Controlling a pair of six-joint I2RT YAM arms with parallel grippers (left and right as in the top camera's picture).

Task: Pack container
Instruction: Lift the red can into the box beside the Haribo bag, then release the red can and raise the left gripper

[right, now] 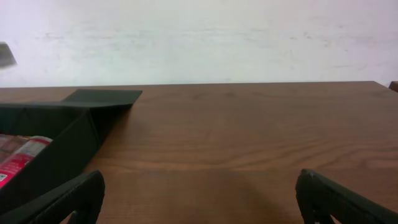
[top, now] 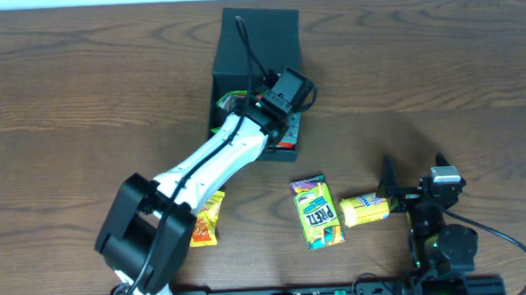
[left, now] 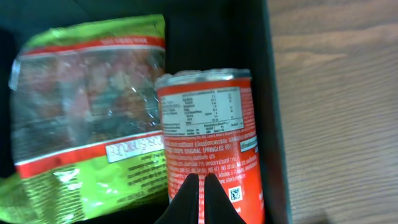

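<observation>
1. The left fingers (left: 200,198) are pressing together with nothing showing between them. They are hanging inside the container (left: 273,124), just above a red crisp can (left: 208,143).
2. The container is sitting at the far middle of the desk (top: 82,75), with its flap lid (right: 102,98) lying open and flat on the far side.
3. The left arm (top: 219,158) is reaching into the container from the near side and is covering much of the opening in the overhead view.
4. Inside, the red can is lying along the container's wall, and a green-and-red snack bag (left: 87,118) is lying right beside it on the other side. The can's edge is overlapping the bag.
5. The right fingers (right: 326,198) are standing wide apart, gripping nothing. They are held up over the desk at the near right, well apart from the container.
6. A yellow can (top: 364,210) is lying on the desk just beside the right fingers, and a green Pretz packet (top: 317,214) is lying just beside that.
7. An orange-yellow packet (top: 208,219) is lying near the desk's front edge, partly hidden under the left arm.
</observation>
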